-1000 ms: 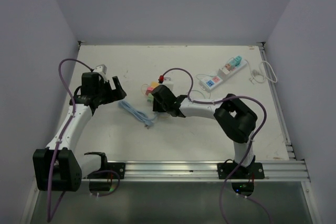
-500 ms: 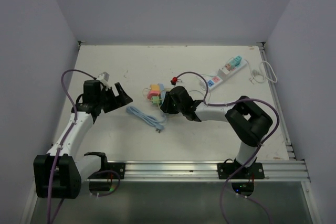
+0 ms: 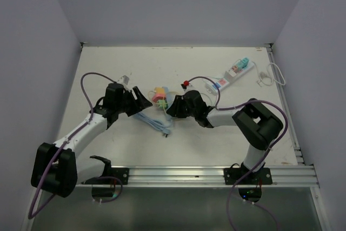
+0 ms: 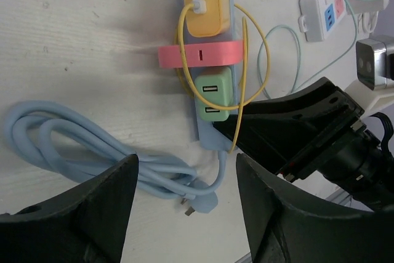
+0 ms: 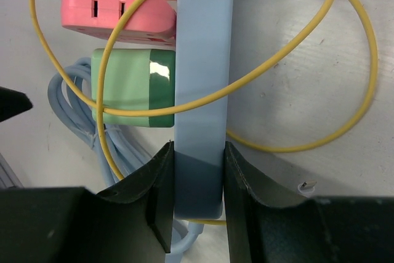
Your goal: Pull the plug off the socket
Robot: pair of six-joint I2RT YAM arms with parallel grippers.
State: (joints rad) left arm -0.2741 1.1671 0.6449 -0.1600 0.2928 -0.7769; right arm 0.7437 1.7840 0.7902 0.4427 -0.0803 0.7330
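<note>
The socket is a light blue power strip [image 5: 205, 60] lying on the white table [image 3: 108, 68]. Three plugs sit in it: an orange one [image 4: 207, 5], a flat pink one [image 4: 200, 54] and a green one [image 4: 214, 92]. A thin yellow cable [image 4: 252, 47] loops around them. My right gripper [image 5: 198, 170] is shut on the strip's near end, both fingers pressed against its sides. My left gripper [image 4: 186, 170] is open with nothing between its fingers. It hovers just left of the strip [image 3: 160, 97], over the strip's own coiled blue cord [image 4: 74, 152].
A white power strip [image 3: 232, 74] with a teal plug lies at the back right, with a white cable [image 3: 273, 73] beside it. Walls close in the table on three sides. The blue cord's plug [image 3: 166, 132] lies loose in front of the strip.
My left arm has swung right, up to the blue strip, its jaws somewhat narrower. The right gripper has shut on the strip's end and shifted it slightly to the right.
</note>
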